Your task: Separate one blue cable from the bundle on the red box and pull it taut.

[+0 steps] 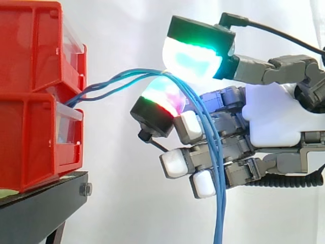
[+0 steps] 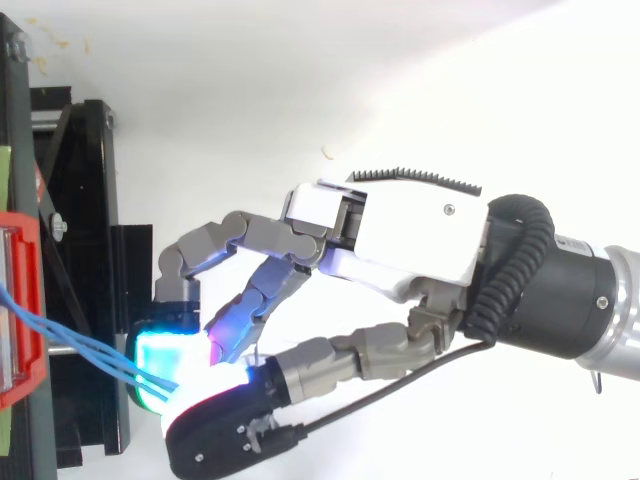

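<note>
Blue cables (image 1: 220, 213) hang at lower centre, in front of the hand (image 1: 269, 117); its glowing pads (image 1: 193, 58) pinch several strands together, other fingers curled; leftward they arc loosely into the red bins (image 1: 30, 132); grasped, I judge, but none separated, nothing taut.

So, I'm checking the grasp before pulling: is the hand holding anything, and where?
The hand pinches the blue cables, seemingly several strands, between its glowing fingertips, partway along: between the red bins and the slack hanging down.
</note>
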`<state>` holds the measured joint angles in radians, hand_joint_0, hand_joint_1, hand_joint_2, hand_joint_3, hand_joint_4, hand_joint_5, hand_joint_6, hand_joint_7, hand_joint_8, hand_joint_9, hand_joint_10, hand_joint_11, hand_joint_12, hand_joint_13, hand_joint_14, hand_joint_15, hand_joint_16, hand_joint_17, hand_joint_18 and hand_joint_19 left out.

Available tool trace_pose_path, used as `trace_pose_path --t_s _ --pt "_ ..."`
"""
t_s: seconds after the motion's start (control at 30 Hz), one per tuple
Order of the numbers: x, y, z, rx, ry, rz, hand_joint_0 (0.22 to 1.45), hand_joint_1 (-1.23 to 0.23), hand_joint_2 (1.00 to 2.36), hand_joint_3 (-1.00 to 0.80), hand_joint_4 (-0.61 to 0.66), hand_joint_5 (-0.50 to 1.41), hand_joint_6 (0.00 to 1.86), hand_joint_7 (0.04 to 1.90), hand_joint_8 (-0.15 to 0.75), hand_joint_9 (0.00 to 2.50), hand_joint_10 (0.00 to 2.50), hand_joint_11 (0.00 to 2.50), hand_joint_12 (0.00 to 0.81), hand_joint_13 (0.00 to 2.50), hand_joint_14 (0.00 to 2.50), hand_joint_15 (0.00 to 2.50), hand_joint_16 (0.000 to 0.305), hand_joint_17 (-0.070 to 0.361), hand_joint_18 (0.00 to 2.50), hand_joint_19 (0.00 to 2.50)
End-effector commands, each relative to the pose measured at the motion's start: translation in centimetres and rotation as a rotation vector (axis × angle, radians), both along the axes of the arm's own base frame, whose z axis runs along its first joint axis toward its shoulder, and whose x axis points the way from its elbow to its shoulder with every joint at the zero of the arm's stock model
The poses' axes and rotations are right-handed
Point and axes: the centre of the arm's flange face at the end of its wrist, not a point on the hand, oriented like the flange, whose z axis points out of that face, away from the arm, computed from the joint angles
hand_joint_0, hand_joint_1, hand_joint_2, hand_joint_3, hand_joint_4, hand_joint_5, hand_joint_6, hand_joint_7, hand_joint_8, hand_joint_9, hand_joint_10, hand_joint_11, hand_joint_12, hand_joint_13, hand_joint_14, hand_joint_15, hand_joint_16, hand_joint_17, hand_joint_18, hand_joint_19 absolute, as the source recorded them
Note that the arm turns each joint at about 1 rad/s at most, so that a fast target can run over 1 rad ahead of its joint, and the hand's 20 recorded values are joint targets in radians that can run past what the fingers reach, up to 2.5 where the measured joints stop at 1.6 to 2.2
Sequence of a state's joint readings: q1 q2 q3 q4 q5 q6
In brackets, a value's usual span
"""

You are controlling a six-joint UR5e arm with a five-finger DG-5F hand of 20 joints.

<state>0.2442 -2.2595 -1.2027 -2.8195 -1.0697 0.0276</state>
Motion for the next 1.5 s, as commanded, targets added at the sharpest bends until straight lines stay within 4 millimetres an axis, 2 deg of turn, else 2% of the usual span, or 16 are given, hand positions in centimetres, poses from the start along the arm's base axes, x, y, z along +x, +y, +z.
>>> trace_pose_path --t_s 0.0,0.1,0.37,0.63,0.87,1.03,1.47 --pt "-0.02 0.08 -0.01 0.0 0.001 0.001 0.63 -0.8 1.01 -0.29 0.12 -0.17 0.83 1.1 0.344 1.07 0.02 0.65 0.367 0.99 0.01 0.44 0.051 0.114 0.86 0.62" --pt "-0.02 -0.03 -0.01 0.0 0.001 -0.001 0.64 -0.83 1.02 -0.26 0.1 -0.17 0.84 1.08 0.334 1.05 0.02 0.65 0.364 0.98 0.01 0.44 0.051 0.114 0.85 0.62" --pt "-0.02 -0.03 -0.01 0.0 0.001 -0.001 0.61 -0.78 1.02 -0.17 0.09 -0.18 0.83 1.08 0.33 1.04 0.02 0.63 0.368 0.97 0.01 0.45 0.051 0.115 0.84 0.64" --pt "0.0 -0.01 0.0 -0.001 0.0 0.001 0.63 -0.73 1.02 -0.18 0.12 -0.17 0.79 1.07 0.337 1.02 0.01 0.62 0.376 0.96 0.01 0.44 0.052 0.118 0.84 0.64" --pt "0.0 -0.01 0.0 -0.001 0.0 0.001 0.64 -0.61 1.01 -0.18 0.18 -0.16 0.74 1.06 0.333 1.05 0.01 0.58 0.387 0.97 0.01 0.42 0.055 0.124 0.86 0.64" --pt "0.02 0.1 0.01 -0.001 -0.001 0.002 0.64 -0.58 1.01 -0.18 0.19 -0.13 0.66 1.16 0.337 1.04 0.02 0.57 0.383 0.96 0.01 0.43 0.055 0.123 0.86 0.64" --pt "0.04 0.01 0.03 -0.001 -0.003 0.002 0.64 -0.56 1.02 -0.19 0.2 -0.11 0.62 1.23 0.342 1.05 0.02 0.57 0.387 0.97 0.01 0.44 0.054 0.122 0.86 0.65"
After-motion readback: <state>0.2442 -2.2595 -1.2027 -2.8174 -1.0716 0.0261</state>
